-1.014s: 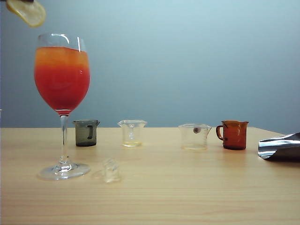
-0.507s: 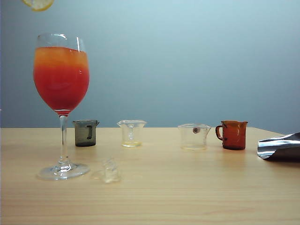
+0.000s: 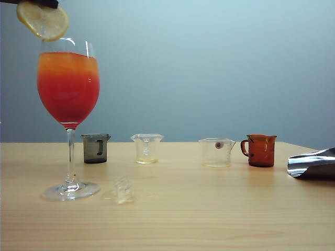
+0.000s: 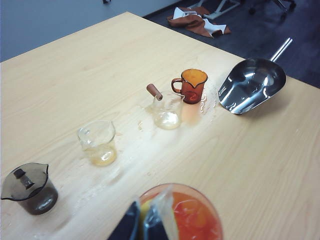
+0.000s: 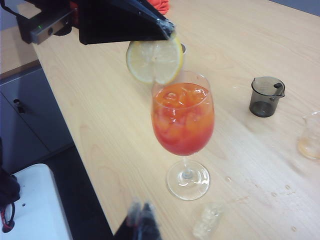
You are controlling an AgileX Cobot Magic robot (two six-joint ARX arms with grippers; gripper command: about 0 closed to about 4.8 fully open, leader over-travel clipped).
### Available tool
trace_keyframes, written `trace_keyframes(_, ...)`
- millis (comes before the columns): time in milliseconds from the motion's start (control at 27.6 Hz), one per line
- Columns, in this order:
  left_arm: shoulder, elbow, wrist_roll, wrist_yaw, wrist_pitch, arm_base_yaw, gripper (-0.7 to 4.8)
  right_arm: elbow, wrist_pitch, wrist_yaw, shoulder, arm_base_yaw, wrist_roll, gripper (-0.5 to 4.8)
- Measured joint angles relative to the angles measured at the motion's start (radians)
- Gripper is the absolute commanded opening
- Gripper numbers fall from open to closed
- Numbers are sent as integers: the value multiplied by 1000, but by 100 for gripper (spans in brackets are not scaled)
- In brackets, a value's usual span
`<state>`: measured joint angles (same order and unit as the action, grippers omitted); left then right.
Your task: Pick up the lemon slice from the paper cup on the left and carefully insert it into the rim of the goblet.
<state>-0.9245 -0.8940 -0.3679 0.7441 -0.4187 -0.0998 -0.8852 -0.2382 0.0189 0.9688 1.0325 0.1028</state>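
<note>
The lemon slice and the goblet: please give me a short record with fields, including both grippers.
lemon slice: held above the rim, not yet inserted
goblet: upright on the table, holding red-orange drink
left gripper: shut on lemon slice, above the goblet
right gripper: raised near the goblet, blurred, jaws seem shut, holding nothing

The lemon slice (image 3: 43, 21), which half a second ago showed only as a sliver at the top edge of the exterior view above the goblet (image 3: 68, 86), has come back down and now hangs with its lower edge level with the goblet's rim, at the left side of the rim. The left gripper (image 5: 162, 29) has descended with it; its dark fingertips (image 3: 36, 2), clamped on the slice, now show at the top edge of the exterior view
</note>
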Motion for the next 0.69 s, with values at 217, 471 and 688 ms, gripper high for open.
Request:
trace_keyframes(217, -40, 0, -58, -4, -50, 0, -6, 0, 0, -7, 1, -8, -6, -6)
trace_keyframes(471, -43, 0, -89, -4, -82, 0, -6, 0, 0, -19, 1, -8, -18, -6)
trace_keyframes(688, -43, 0, -100, -4, -96, 0, -6, 0, 0, -19, 1, -8, -25, -6)
